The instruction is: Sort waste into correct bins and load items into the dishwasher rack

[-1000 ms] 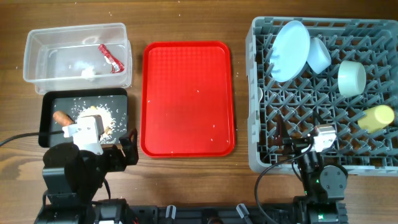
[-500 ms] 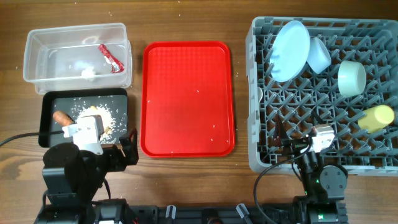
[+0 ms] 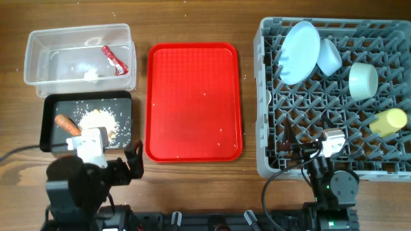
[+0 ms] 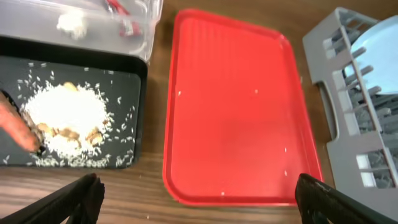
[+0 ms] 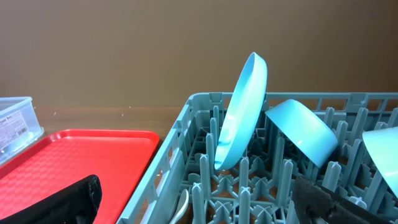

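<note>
The grey dishwasher rack [image 3: 263, 96] on the right holds a pale blue plate [image 3: 300, 51] on edge, two bowls [image 3: 329, 56] [image 3: 363, 80] and a yellow cup [image 3: 390, 120]. A white spoon [image 5: 182, 205] lies low by the rack's left wall. The clear tub [image 3: 78, 29] contains the red wrapper [image 3: 115, 59]. The black tray [image 3: 45, 122] carries the carrot piece [image 3: 67, 123] and crumbs [image 3: 97, 119]. My left gripper [image 4: 199, 186] is open and empty over the table by the red tray's near left corner. My right gripper [image 5: 196, 190] hangs open and empty over the rack's front left part.
A flat red tray [image 3: 192, 102] with a few stray crumbs lies between the bins and the rack. The clear tub sits directly behind the black tray. Bare wooden table runs along the front edge.
My left arm has drawn back toward the near edge, uncovering the carrot piece and more of the crumbs. The right arm has not moved.
</note>
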Controlling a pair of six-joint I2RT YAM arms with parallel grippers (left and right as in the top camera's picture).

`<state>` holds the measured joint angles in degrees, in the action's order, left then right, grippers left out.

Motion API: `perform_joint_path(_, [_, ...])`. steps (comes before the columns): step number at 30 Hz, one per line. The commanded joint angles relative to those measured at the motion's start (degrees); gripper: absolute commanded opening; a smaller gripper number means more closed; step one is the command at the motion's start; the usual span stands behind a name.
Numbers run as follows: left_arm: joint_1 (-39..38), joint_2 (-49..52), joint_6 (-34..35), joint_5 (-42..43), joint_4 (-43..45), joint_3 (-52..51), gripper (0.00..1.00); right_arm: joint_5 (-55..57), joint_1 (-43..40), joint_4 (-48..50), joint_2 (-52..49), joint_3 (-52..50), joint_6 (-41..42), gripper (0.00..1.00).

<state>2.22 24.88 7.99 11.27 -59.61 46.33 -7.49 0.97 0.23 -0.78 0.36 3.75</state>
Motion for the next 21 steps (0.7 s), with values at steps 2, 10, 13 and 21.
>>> perform_joint_path(2, [0.3, -10.2, -0.1, -0.4, 5.9, -10.0, 1.00, -0.7, -0.2, 0.3, 0.6, -0.1, -0.7, 1.00])
perform_joint_path(10, [0.3, -24.7, 0.2, -0.4, 28.8, -31.4, 1.00, -0.7, -0.2, 0.3, 0.6, -0.1, -0.7, 1.00])
perform_joint_path(13, [0.3, -24.7, 0.1, -1.2, 37.6, -35.4, 1.00, -0.7, -0.2, 0.3, 0.6, -0.1, -0.7, 1.00])
perform_joint_path(21, [0.2, -24.7, -7.8, -2.5, 59.4, -46.0, 1.00, -0.7, -0.2, 0.3, 0.6, -0.1, -0.7, 1.00])
